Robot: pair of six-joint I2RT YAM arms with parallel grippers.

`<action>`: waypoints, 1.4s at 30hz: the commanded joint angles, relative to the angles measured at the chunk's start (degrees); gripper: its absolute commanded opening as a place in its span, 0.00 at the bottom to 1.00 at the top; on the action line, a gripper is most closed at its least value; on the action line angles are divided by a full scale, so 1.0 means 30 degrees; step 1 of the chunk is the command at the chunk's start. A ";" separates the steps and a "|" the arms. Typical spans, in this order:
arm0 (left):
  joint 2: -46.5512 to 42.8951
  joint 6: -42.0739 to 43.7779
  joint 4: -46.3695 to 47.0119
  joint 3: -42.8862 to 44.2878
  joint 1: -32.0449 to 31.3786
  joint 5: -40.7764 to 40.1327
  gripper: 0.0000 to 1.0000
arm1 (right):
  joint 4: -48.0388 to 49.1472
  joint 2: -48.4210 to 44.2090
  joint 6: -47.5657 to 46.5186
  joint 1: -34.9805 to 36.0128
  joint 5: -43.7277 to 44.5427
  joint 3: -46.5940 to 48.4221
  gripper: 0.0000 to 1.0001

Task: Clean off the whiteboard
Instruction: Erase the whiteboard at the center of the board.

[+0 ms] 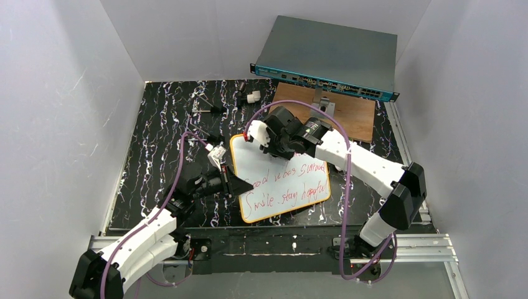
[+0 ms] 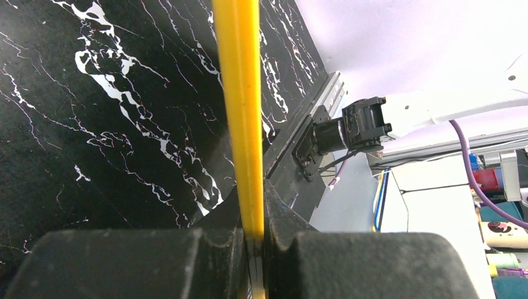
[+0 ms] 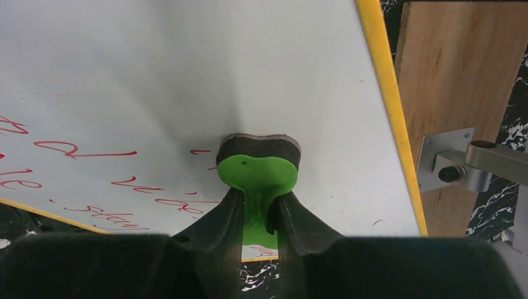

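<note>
The whiteboard [image 1: 277, 176] lies mid-table, white with an orange-yellow frame and red handwriting across its lower half. My left gripper [image 1: 240, 185] is shut on the board's left edge; in the left wrist view the yellow frame [image 2: 240, 93] runs between the closed fingers [image 2: 254, 240]. My right gripper [image 1: 264, 138] is over the board's upper part, shut on a green eraser [image 3: 256, 174] whose dark pad presses on the white surface [image 3: 155, 75], just above the red writing [image 3: 84, 151].
A brown wooden board [image 1: 336, 112] with a metal bracket lies behind the whiteboard, under a grey network switch [image 1: 327, 59]. Small white and metal parts [image 1: 249, 96] lie at the back. White walls enclose the black marbled table [image 1: 162, 137].
</note>
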 commanded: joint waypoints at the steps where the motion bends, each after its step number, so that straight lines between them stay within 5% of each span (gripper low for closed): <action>1: -0.0609 0.0844 0.3309 0.0422 -0.0243 0.1599 0.00 | 0.0512 -0.0527 -0.0194 0.0073 -0.0244 -0.0175 0.01; 9: -0.0681 0.0873 0.3211 0.0408 -0.0242 0.1374 0.00 | -0.0818 -0.0313 -0.1500 0.2712 -0.3074 -0.0471 0.01; 16: -0.0953 0.0961 0.2989 0.0378 -0.0242 0.1334 0.00 | 0.1062 0.0309 -0.0433 0.1484 0.1836 0.0091 0.01; 22: -0.0701 0.0952 0.3291 0.0292 -0.0242 0.1404 0.00 | 0.1475 0.0021 0.0019 -0.0099 0.2661 0.0229 0.01; 35: -0.0320 0.0917 0.3613 0.0376 -0.0253 0.1519 0.00 | -0.1118 -0.0372 -0.1478 0.1617 -0.3894 -0.0571 0.01; 42: -0.0892 0.0992 0.3256 0.0232 -0.0242 0.1361 0.00 | 0.0318 0.0065 -0.0573 0.1078 -0.0413 -0.0221 0.01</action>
